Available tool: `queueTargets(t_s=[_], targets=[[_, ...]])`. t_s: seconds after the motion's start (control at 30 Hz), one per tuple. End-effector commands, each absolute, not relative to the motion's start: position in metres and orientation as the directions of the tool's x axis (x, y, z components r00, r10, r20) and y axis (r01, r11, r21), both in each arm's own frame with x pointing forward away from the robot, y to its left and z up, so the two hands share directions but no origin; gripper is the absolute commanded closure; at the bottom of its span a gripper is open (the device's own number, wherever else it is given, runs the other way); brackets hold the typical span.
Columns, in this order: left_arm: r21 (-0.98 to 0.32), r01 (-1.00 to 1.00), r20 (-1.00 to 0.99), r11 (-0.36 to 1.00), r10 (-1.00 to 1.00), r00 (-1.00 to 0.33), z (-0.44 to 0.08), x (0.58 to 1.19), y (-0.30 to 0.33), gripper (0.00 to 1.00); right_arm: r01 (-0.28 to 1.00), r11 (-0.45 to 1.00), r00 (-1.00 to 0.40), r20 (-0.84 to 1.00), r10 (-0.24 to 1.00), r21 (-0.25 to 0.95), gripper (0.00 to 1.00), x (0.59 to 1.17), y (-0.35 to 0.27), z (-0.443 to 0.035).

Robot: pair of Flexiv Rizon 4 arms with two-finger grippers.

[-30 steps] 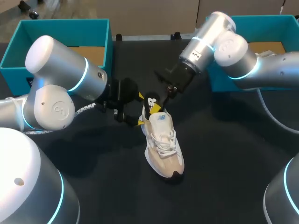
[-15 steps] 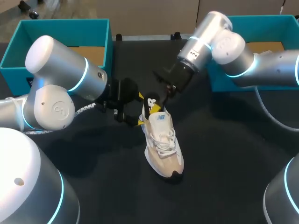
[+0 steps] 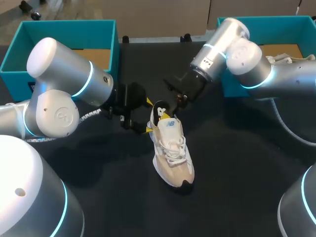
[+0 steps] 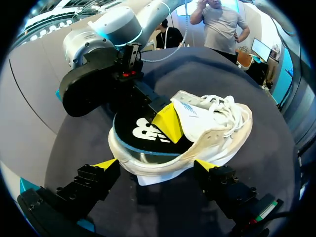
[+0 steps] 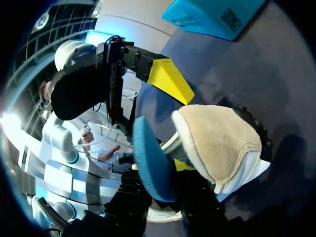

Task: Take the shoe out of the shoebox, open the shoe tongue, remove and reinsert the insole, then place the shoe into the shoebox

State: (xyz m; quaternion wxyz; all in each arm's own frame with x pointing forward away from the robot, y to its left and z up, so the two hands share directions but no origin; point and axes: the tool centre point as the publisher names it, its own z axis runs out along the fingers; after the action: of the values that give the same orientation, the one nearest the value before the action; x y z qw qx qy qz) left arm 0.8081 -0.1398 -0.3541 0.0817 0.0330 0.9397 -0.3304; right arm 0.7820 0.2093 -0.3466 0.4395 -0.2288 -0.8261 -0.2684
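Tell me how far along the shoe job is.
Done: shoe out on the table. In hand: left pincer is open beside its heel, right pincer holds the insole, rear end raised out of the shoe. Left: pull it free, reinsert it, box the shoe.

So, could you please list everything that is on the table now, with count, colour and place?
shoe: one, white and beige, middle of the table, toe toward the robot.
insole: one, black top, blue underside, raised out of the heel opening.
boxes: two, teal; left box rear left, right box rear right.
white item: one, inside the right box, partly hidden.
table: one, black.
left gripper: fingers open, both on the left side of the heel.
right gripper: fingers shut on the insole.
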Motion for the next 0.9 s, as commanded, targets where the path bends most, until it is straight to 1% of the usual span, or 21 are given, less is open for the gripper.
queueTargets(t_s=[0.03, 0.1, 0.13, 0.27, 0.47, 0.53, 0.57, 0.6, 0.63, 0.9], targets=[[-0.615, 0.116, -0.177, 0.780, 0.007, -0.984, -0.356, 0.808, -0.141, 0.00, 0.611, 0.753, -0.532, 0.831, 0.161, 0.245, 0.70, 0.783, 0.205, -0.335], [-0.615, 0.116, -0.177, 0.780, 0.007, -0.984, -0.356, 0.808, -0.141, 0.00, 0.608, 0.755, -0.539, 0.826, 0.164, 0.247, 0.70, 0.785, 0.205, -0.333], [-0.615, 0.116, -0.177, 0.780, 0.007, -0.984, -0.356, 0.808, -0.141, 0.00, 0.606, 0.756, -0.542, 0.824, 0.164, 0.248, 0.68, 0.786, 0.204, -0.333], [-0.615, 0.116, -0.177, 0.780, 0.007, -0.984, -0.356, 0.808, -0.141, 0.00, 0.597, 0.761, -0.553, 0.817, 0.162, 0.254, 0.68, 0.791, 0.205, -0.330], [-0.615, 0.116, -0.177, 0.780, 0.007, -0.984, -0.356, 0.808, -0.141, 0.00, 0.587, 0.767, -0.563, 0.811, 0.159, 0.257, 0.71, 0.797, 0.205, -0.329], [-0.615, 0.116, -0.177, 0.780, 0.007, -0.984, -0.356, 0.808, -0.141, 0.00, 0.583, 0.770, -0.569, 0.807, 0.159, 0.259, 0.74, 0.800, 0.205, -0.328], [-0.615, 0.116, -0.177, 0.780, 0.007, -0.984, -0.356, 0.808, -0.141, 0.00, 0.582, 0.770, -0.570, 0.806, 0.158, 0.260, 0.78, 0.801, 0.205, -0.328], [-0.615, 0.116, -0.177, 0.780, 0.007, -0.984, -0.356, 0.808, -0.141, 0.00, 0.581, 0.771, -0.571, 0.806, 0.157, 0.261, 0.91, 0.802, 0.205, -0.329], [-0.615, 0.116, -0.177, 0.780, 0.007, -0.984, -0.356, 0.808, -0.141, 0.00, 0.577, 0.775, -0.568, 0.808, 0.154, 0.257, 1.00, 0.802, 0.205, -0.330], [-0.615, 0.116, -0.177, 0.780, 0.007, -0.984, -0.356, 0.808, -0.141, 0.00, 0.582, 0.784, -0.523, 0.838, 0.158, 0.215, 1.00, 0.788, 0.205, -0.341]])
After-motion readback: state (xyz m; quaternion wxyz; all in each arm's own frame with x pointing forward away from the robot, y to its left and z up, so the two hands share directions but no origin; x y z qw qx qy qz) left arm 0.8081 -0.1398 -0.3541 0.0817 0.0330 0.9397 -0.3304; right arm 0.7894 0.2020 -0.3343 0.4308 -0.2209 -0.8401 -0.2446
